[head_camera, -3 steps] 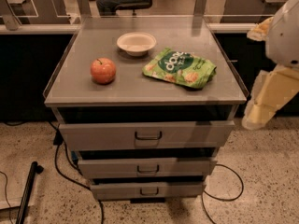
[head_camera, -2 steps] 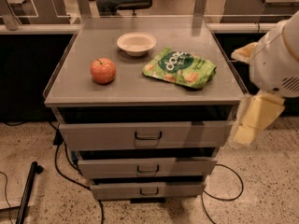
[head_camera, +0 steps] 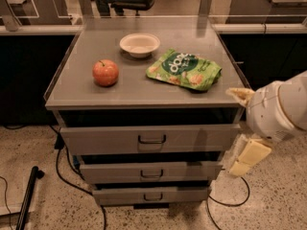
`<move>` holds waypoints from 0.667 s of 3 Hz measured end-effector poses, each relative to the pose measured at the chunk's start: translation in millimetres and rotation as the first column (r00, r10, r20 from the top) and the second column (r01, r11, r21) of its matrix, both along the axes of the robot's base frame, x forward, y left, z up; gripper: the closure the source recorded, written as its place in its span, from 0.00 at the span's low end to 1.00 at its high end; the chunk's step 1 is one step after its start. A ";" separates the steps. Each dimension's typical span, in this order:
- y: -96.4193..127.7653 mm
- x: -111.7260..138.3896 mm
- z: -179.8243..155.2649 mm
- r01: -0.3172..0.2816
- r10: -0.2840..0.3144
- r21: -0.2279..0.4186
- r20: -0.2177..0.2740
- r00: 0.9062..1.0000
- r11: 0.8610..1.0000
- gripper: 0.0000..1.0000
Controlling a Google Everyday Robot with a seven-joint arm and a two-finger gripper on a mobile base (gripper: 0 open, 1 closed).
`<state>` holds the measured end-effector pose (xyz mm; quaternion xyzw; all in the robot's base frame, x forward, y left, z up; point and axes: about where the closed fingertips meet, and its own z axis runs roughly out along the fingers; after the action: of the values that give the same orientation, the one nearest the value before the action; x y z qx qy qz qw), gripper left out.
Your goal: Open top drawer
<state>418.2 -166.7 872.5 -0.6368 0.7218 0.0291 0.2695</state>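
The top drawer (head_camera: 110, 139) is the widest grey metal front under the table top, with a small dark loop handle (head_camera: 152, 139) at its centre. A dark gap shows above its front. My gripper (head_camera: 249, 158) is the cream-coloured part hanging below the white arm (head_camera: 280, 110) at the right. It sits just right of the cabinet, level with the top edge of the top drawer's front, and touches nothing. It is well to the right of the handle.
On the table top (head_camera: 76, 87) lie a red apple (head_camera: 105, 73), a white bowl (head_camera: 139, 44) and a green snack bag (head_camera: 184, 70). Two narrower drawers (head_camera: 151, 172) (head_camera: 151, 194) sit below. Cables (head_camera: 62, 166) and a black pole (head_camera: 29, 195) lie on the floor at left.
The arm and my gripper have moved down and to the left, closer to the right side of the cabinet. The drawers and the things on top have not moved.
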 end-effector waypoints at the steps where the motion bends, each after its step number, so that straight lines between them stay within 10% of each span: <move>1: -3.6 20.1 -35.3 0.014 -0.016 0.135 0.010 1.000 0.991 0.00; 2: -3.6 20.1 -35.3 0.014 -0.016 0.135 0.009 1.000 0.991 0.00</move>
<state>438.3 -170.3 837.2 -0.6119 0.7215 0.0724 0.3159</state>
